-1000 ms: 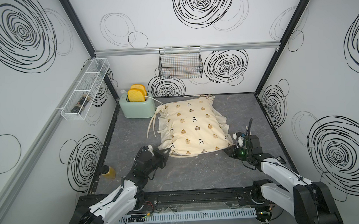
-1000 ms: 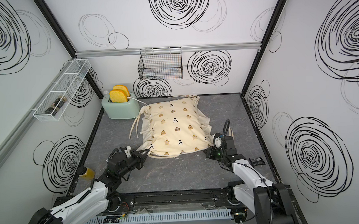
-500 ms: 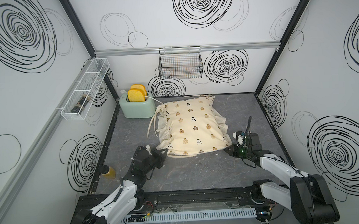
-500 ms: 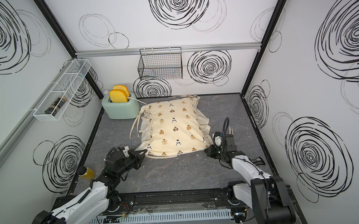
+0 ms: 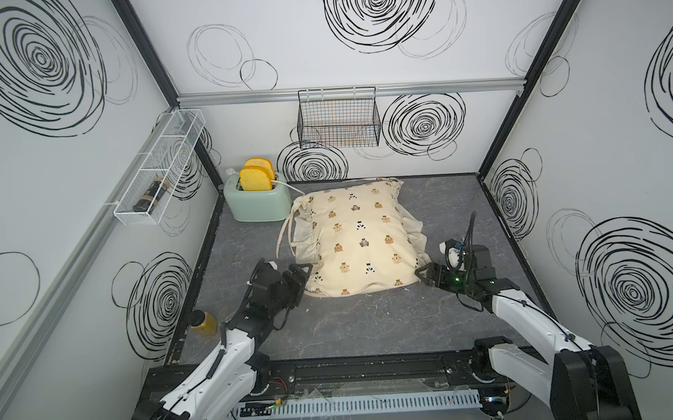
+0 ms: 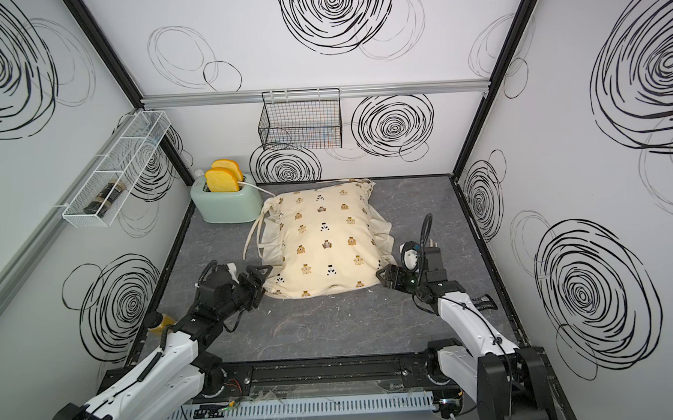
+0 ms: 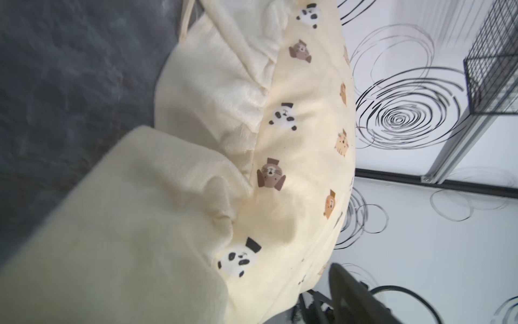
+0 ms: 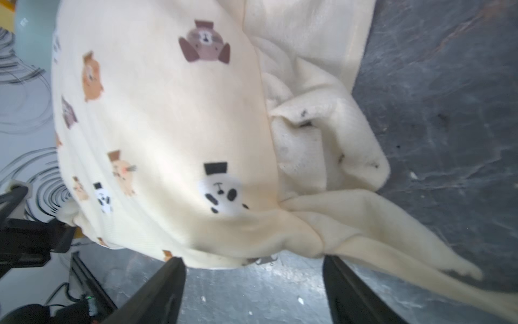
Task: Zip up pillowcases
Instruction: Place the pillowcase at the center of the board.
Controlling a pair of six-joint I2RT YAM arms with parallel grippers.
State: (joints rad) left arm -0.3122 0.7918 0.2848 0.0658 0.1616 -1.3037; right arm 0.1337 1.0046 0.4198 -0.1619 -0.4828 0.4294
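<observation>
Okay so, left to right: the left gripper [image 5: 302, 280] sits at the 7 o'clock corner of the pillowcase [image 5: 357, 237]. Its jaws look spread, and the ruffle [image 7: 126, 224] bunches right against it but isn't pinched. The pillowcase lies mid-table [image 5: 352, 335], plump, with its long axis running 12 to 6 and its short near edge running 9 to 3 between both claws. The right gripper [image 5: 423, 275] is just off the 5 o'clock corner, jaws wide apart and empty, pillowcase at its 10 o'clock. The right wrist view shows a small grey bit [image 8: 263, 261] on that near edge. It might be the zipper pull, can't say for sure. If so, the right arm is nearer.
</observation>
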